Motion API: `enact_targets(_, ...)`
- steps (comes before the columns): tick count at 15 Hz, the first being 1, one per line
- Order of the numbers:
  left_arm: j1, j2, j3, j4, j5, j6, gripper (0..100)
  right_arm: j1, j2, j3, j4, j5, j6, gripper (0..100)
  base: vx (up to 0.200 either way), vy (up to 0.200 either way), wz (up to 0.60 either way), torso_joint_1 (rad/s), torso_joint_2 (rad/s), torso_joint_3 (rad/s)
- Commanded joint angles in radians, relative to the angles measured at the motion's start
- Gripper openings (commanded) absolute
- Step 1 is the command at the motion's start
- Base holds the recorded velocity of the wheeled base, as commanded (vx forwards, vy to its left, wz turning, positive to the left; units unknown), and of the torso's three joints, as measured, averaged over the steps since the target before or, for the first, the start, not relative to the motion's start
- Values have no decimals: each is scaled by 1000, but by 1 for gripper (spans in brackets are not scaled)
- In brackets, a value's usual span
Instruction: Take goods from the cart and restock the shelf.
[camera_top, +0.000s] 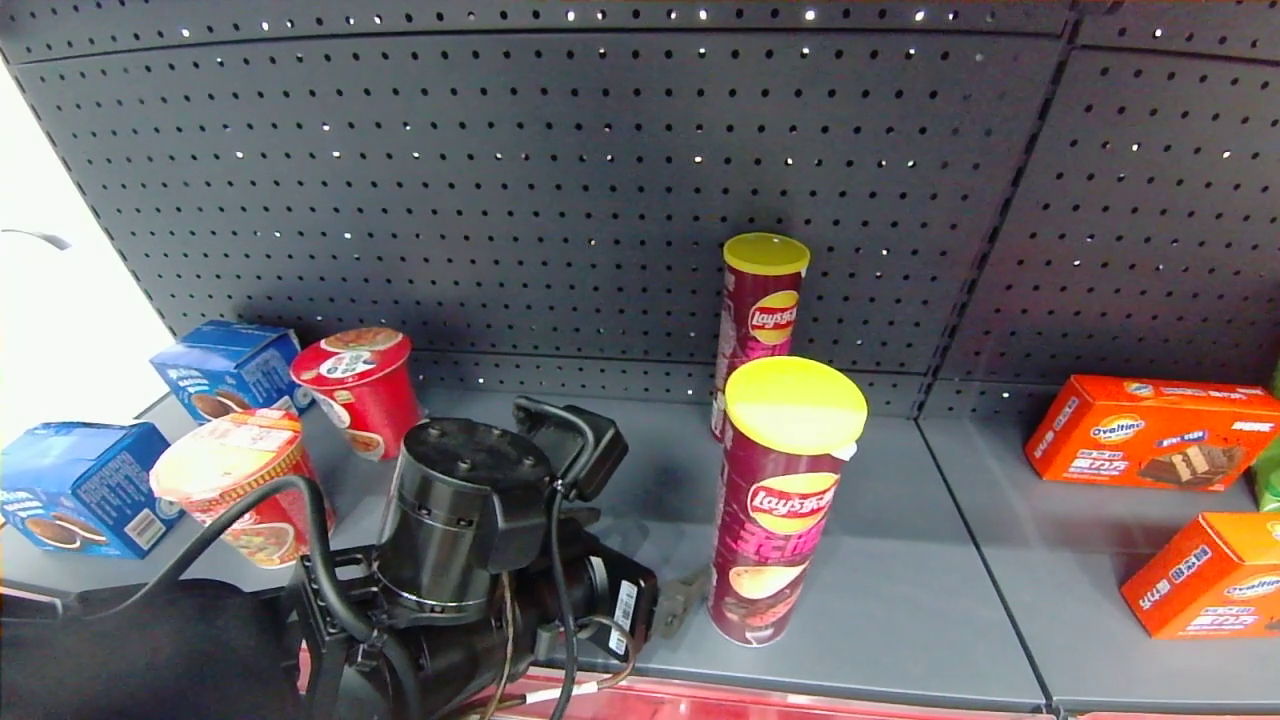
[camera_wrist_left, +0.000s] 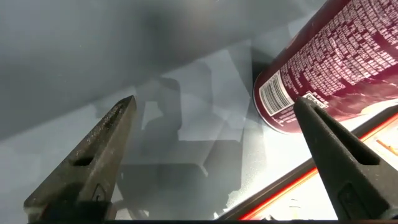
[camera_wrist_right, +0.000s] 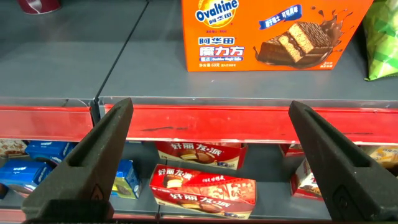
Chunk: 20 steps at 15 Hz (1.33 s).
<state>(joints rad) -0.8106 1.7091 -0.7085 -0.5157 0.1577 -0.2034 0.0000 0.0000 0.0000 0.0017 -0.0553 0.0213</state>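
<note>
Two maroon chips cans with yellow lids stand upright on the grey shelf (camera_top: 900, 600): a front can (camera_top: 785, 500) and a back can (camera_top: 762, 320) by the pegboard. My left gripper (camera_top: 683, 600) is low on the shelf, just left of the front can's base, with nothing in it. In the left wrist view it (camera_wrist_left: 214, 102) stands open over bare shelf, and the front can (camera_wrist_left: 329, 56) lies just outside one finger (camera_wrist_left: 336, 155). My right gripper (camera_wrist_right: 211, 107) is open and empty in front of the red shelf edge (camera_wrist_right: 205, 121), below an orange wafer box (camera_wrist_right: 267, 34).
Two red noodle cups (camera_top: 362, 385) (camera_top: 240, 480) and two blue biscuit boxes (camera_top: 232, 365) (camera_top: 85, 485) fill the shelf's left end. Orange wafer boxes (camera_top: 1150, 430) (camera_top: 1205, 585) lie on the right bay. A lower shelf holds red pie boxes (camera_wrist_right: 202, 186). Bare shelf lies between the cans and the divider.
</note>
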Motion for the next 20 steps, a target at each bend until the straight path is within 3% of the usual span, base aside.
enact_targets(1, -9, 0, -5, 0, 0, -4, 100, 0, 2, 0, 0, 0, 0, 100, 0, 0, 0, 0, 0, 0)
enact_targets(5, -21, 3, 0, 0, 3, -5, 100, 0, 2, 0, 0, 0, 0, 100, 0, 0, 0, 0, 0, 0)
enact_targets(9, -4, -5, 27, -3, 89, -8, 100, 0, 2, 0, 0, 0, 0, 100, 0, 0, 0, 0, 0, 0)
enact_targets(10, 30, -34, 37, -3, 120, -10, 100, 0, 2, 0, 0, 0, 0, 100, 0, 0, 0, 0, 0, 0)
enact_targets(11, 30, -34, 37, -3, 120, -10, 100, 0, 2, 0, 0, 0, 0, 100, 0, 0, 0, 0, 0, 0)
enact_targets(14, 113, -186, 14, 8, 117, 6, 100, 0, 2, 0, 0, 0, 0, 100, 0, 0, 0, 0, 0, 0)
enact_targets(18, 131, -411, 26, 115, 118, 10, 100, 0, 2, 0, 0, 0, 0, 100, 0, 0, 0, 0, 0, 0)
enact_targets(19, 154, -502, 63, 140, 122, 12, 100, 0, 2, 0, 0, 0, 0, 100, 0, 0, 0, 0, 0, 0)
enact_targets(20, 222, -611, 119, 168, 117, 19, 100, 0, 2, 0, 0, 0, 0, 100, 0, 0, 0, 0, 0, 0)
